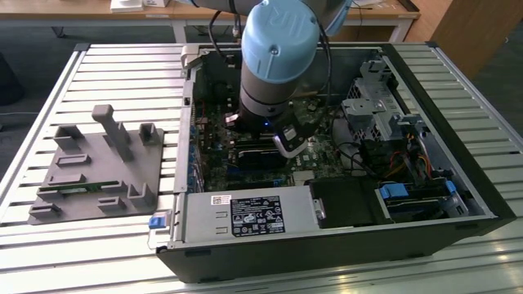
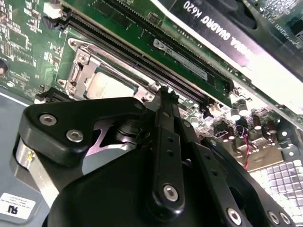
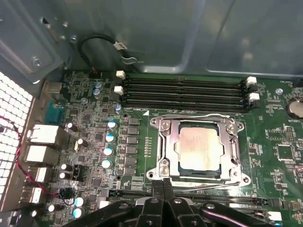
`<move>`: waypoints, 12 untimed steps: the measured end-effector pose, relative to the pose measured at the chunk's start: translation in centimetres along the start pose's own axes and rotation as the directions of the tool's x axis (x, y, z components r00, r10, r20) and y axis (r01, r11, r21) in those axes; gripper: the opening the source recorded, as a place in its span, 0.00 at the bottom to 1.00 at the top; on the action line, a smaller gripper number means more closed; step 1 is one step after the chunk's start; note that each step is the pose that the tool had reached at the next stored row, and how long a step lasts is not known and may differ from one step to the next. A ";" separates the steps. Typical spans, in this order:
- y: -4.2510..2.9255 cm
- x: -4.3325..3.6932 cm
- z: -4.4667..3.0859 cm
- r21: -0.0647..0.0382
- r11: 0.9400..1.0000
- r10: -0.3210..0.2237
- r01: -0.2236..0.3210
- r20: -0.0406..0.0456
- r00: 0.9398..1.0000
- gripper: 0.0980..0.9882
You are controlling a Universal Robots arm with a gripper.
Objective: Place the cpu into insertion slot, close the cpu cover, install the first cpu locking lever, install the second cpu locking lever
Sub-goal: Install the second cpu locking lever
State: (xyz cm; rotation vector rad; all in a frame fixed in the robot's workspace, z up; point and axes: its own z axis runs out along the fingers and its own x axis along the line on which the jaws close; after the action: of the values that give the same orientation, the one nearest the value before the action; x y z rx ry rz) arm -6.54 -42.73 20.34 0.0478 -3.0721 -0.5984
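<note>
The cpu (image 3: 199,149) lies flat in the insertion slot (image 3: 177,157) on the green motherboard, its pale metal top showing through the window of the cpu cover (image 3: 166,142). The silver cover is down over the chip. Thin wire levers (image 3: 189,117) run along two sides of the cover. My gripper (image 3: 163,183) hovers just beside the socket's edge, fingers pressed together and holding nothing. In the second wrist view the gripper (image 2: 163,91) points at the board next to the cpu (image 2: 106,87). From the exterior view, the gripper (image 1: 290,144) is low inside the open computer case.
Long black memory slots (image 3: 184,92) run beside the socket, and capacitors (image 3: 110,138) stand on its other side. A black graphics card (image 2: 213,23) lies past the slots. The power supply (image 1: 245,214), drive cage (image 1: 376,104) and case walls close in. A grey fixture tray (image 1: 98,165) sits outside.
</note>
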 end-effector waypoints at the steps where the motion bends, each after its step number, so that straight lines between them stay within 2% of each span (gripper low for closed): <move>1: -0.05 0.06 0.07 -0.001 1.000 0.000 0.000 0.000 1.000 0.01; 5: -0.12 0.42 0.22 -0.003 1.000 0.000 0.000 0.000 1.000 0.01; 12: -0.14 0.45 0.29 -0.011 1.000 0.000 0.000 0.001 1.000 0.01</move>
State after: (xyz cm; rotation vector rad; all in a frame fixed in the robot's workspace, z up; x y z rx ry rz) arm -6.99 -42.77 20.02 0.0471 -3.0691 -0.6155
